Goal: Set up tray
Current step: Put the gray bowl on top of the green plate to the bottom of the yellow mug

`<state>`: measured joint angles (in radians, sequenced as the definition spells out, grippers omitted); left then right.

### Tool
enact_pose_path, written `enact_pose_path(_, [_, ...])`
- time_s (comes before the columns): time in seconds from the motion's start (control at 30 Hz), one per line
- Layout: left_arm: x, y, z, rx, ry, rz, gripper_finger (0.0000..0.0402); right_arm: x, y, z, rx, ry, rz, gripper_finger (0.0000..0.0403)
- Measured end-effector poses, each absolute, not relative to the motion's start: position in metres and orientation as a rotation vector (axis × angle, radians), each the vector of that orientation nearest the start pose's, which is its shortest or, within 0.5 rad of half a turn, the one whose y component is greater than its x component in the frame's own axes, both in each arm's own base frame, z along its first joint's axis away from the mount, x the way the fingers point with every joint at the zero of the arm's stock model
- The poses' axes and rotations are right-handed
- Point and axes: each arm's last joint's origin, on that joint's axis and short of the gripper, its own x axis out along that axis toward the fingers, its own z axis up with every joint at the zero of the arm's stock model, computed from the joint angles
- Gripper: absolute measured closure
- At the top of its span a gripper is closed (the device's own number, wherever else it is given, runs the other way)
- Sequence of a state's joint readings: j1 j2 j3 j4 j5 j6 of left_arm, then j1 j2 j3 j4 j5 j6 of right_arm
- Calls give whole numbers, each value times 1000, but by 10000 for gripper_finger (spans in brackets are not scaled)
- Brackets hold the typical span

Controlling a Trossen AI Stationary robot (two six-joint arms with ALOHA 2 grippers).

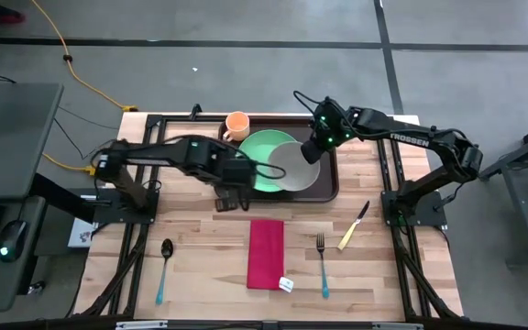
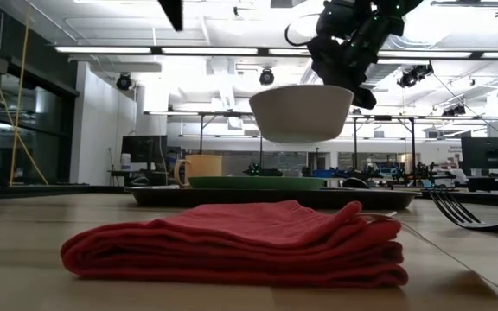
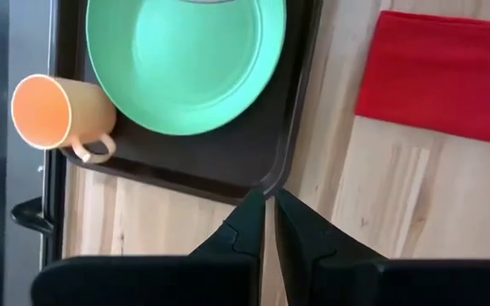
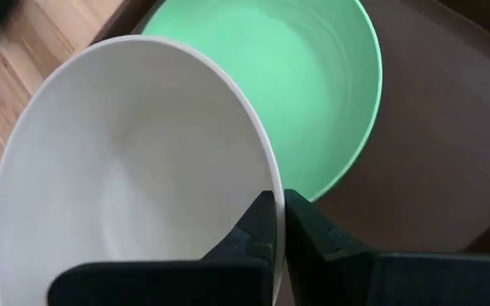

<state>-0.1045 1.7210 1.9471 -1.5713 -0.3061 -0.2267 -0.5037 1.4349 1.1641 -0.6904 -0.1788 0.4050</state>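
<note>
My right hand (image 4: 279, 208) is pinched shut on the rim of a white bowl (image 1: 295, 166). The bowl hangs in the air above the green plate (image 1: 262, 158), clear of it, as the low view shows a gap between the bowl's base and the plate.

The tray (image 1: 328, 183), dark brown with a raised rim, sits at the far middle of the wooden surface (image 1: 200, 266). The green plate lies inside it, toward its left half. An orange mug (image 1: 236, 125) stands on the tray at its far left corner, just beside the plate, handle toward the tray's edge.

My left hand (image 3: 269, 212) is held high above the tray's near left corner, fingers (image 3: 243, 229) drawn almost together with a thin slit between them, gripping nothing. Their tips are well above the tray's rim.

Nearer the front of the surface: a folded red napkin (image 1: 266, 253) in the middle, apart from the tray. A fork (image 1: 322, 261) lies to its right. A knife with a yellow handle (image 1: 353, 226) lies angled beyond the fork. A spoon with a blue handle (image 1: 164, 269) lies well to the napkin's left.
</note>
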Motion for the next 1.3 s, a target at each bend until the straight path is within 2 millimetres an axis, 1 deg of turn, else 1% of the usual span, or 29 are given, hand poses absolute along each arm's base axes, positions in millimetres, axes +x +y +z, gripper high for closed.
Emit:
enact_pose_path(0.2, [279,-20,395,36,1220,335,346,261,-138,281,698,794,-482,403])
enact_pose_path(0.3, [270,-16,397,11,1165,340,346,263,-139,283,711,765,-487,403])
enact_pose_path(0.37, [261,-11,394,-10,1154,350,346,264,-139,284,709,751,-485,403])
enact_pose_path(0.43, [256,-7,394,-39,1082,353,346,264,-140,284,710,742,-485,403])
enact_pose_path(0.5, [247,-1,387,-67,1079,353,346,265,-140,285,715,734,-487,403])
enact_pose_path(0.53, [244,1,386,-83,1051,352,346,265,-140,285,720,726,-488,403])
enact_pose_path(0.57, [240,1,385,-100,1022,338,346,266,-141,285,719,717,-488,403])
enact_pose_path(0.63, [231,4,376,-115,1028,335,346,268,-142,284,723,708,-488,403])
enact_pose_path(0.7, [224,6,374,-147,959,333,346,269,-145,283,727,701,-490,403])
enact_pose_path(0.77, [216,8,367,-171,947,336,346,271,-146,281,737,701,-489,403])
enact_pose_path(0.83, [210,9,365,-194,873,330,346,272,-148,280,745,695,-495,403])
enact_pose_path(0.9, [203,8,357,-209,867,337,346,274,-151,278,752,685,-493,402])
enact_pose_path(0.97, [198,8,356,-240,785,341,346,275,-153,276,756,676,-496,403])
enact_pose_path(1.0, [192,8,352,-251,783,351,346,277,-154,275,758,674,-495,402])
enact_pose_path(1.03, [191,9,347,-260,772,365,346,278,-155,273,766,674,-490,402])
enact_pose_path(1.1, [188,9,347,-293,669,377,346,280,-158,272,770,665,-493,403])
enact_pose_path(1.17, [182,8,336,-307,659,379,346,283,-159,269,781,663,-486,403])
enact_pose_path(1.2, [184,8,334,-319,622,374,346,283,-159,268,783,665,-489,403])
enact_pose_path(1.23, [183,8,336,-336,563,363,346,284,-160,266,783,667,-492,403])
enact_pose_path(1.27, [180,8,332,-346,550,355,346,285,-160,265,784,670,-492,402])
enact_pose_path(1.3, [175,8,326,-347,577,358,346,285,-161,264,788,676,-493,403])
